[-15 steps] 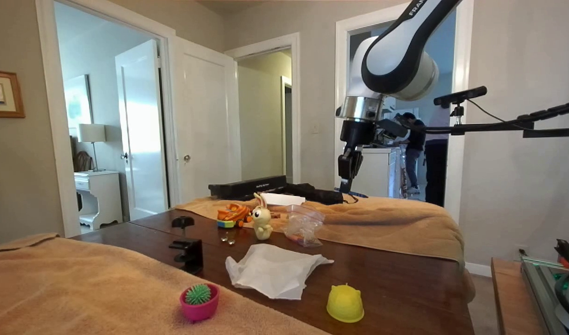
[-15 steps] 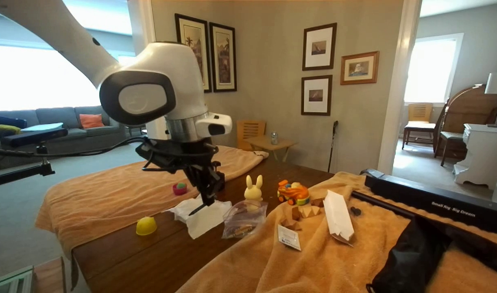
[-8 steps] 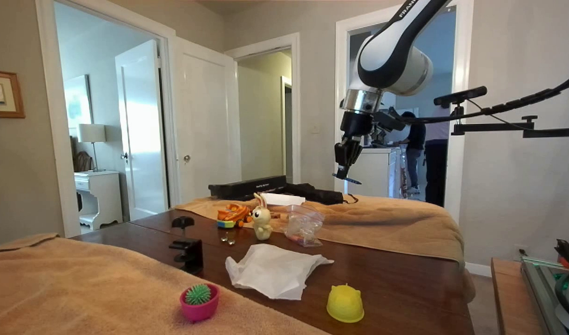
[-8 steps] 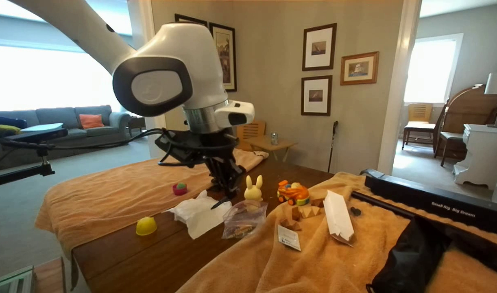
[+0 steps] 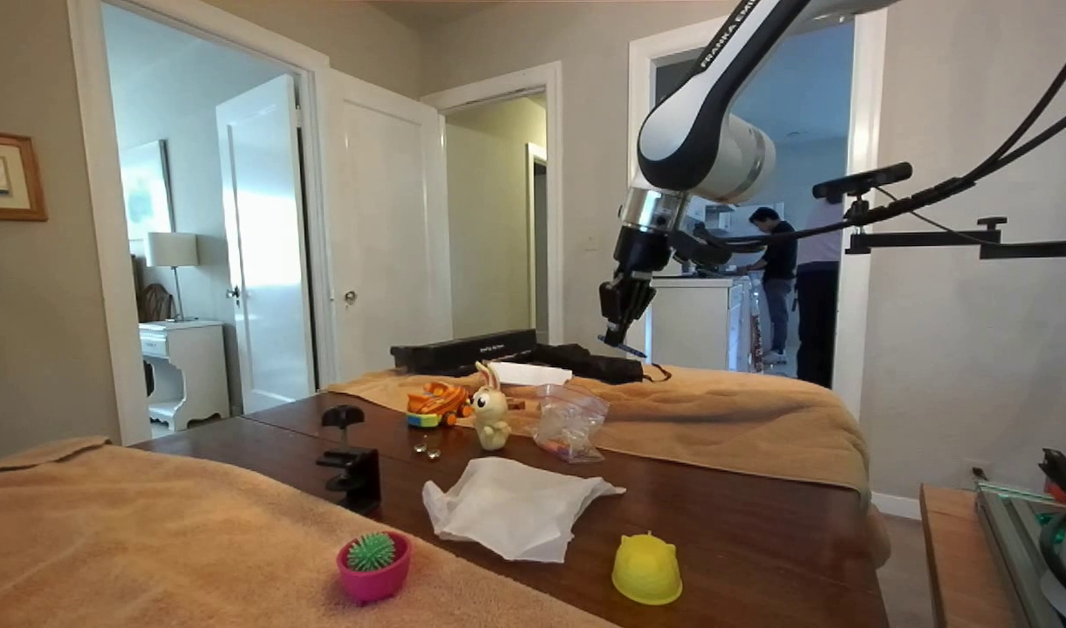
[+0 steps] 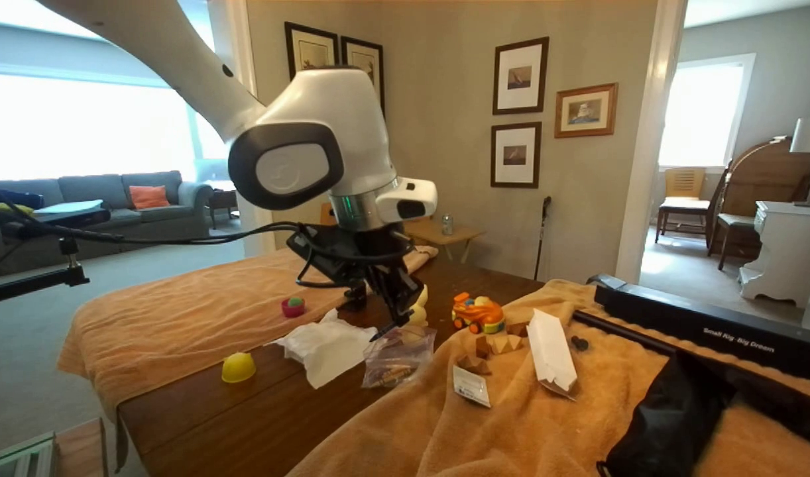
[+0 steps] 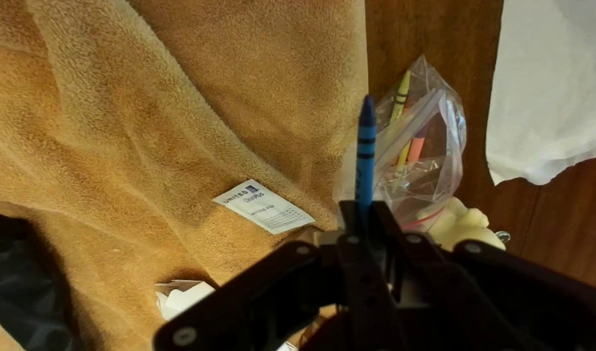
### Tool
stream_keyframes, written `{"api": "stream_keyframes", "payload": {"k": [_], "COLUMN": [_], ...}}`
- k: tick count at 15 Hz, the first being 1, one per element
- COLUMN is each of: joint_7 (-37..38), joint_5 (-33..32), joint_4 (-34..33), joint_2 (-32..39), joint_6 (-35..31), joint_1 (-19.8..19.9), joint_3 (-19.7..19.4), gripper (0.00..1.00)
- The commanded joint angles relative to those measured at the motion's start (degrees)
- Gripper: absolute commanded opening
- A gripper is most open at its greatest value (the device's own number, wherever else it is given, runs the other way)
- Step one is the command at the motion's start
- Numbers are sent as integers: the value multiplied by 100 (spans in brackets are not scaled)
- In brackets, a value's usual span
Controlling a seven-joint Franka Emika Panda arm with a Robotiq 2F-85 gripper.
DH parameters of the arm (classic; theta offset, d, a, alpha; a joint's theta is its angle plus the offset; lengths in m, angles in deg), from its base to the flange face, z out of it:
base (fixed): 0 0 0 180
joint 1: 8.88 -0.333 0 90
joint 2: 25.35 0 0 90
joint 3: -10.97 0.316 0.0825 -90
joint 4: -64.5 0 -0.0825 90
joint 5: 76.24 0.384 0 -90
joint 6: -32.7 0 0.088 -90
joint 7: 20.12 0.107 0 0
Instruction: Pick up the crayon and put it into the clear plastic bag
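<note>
My gripper [image 7: 364, 208] is shut on a blue crayon [image 7: 366, 151]. The crayon's dark tip points out past the fingertips. The gripper [image 5: 614, 337] and crayon [image 5: 632, 351] are in the air in both exterior views. The clear plastic bag [image 7: 447, 170] lies on the table by the towel's edge, with several yellow and orange-red crayons inside. In the wrist view the held crayon overlaps the bag's near side. In an exterior view the held crayon [image 6: 382, 332] appears just above the bag [image 6: 405, 358]. I cannot tell how wide the bag's mouth is open.
A cream rabbit toy [image 5: 491, 420] stands beside the bag, with an orange toy car [image 6: 478, 314] near it. White paper [image 5: 515, 515] and a yellow cup [image 5: 646, 571] lie on the table. A wipe packet [image 7: 265, 206] and a white box [image 6: 551, 354] lie on the towel.
My gripper has carried the crayon toward the bag, from over the white paper to above the bag in an exterior view. The grip stays shut and the table objects have not moved.
</note>
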Motion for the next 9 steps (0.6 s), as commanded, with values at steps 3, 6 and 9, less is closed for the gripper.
{"api": "stream_keyframes", "payload": {"k": [3,6,9], "joint_7": [-26,27,14], "joint_5": [706,766,846], "joint_4": [-447,-595,-700], "joint_2": [691,913,1172], "joint_6": [-389,-540,-899], "joint_1": [-88,-25,-87], "joint_3": [257,415,425], "gripper": [2,2,2]}}
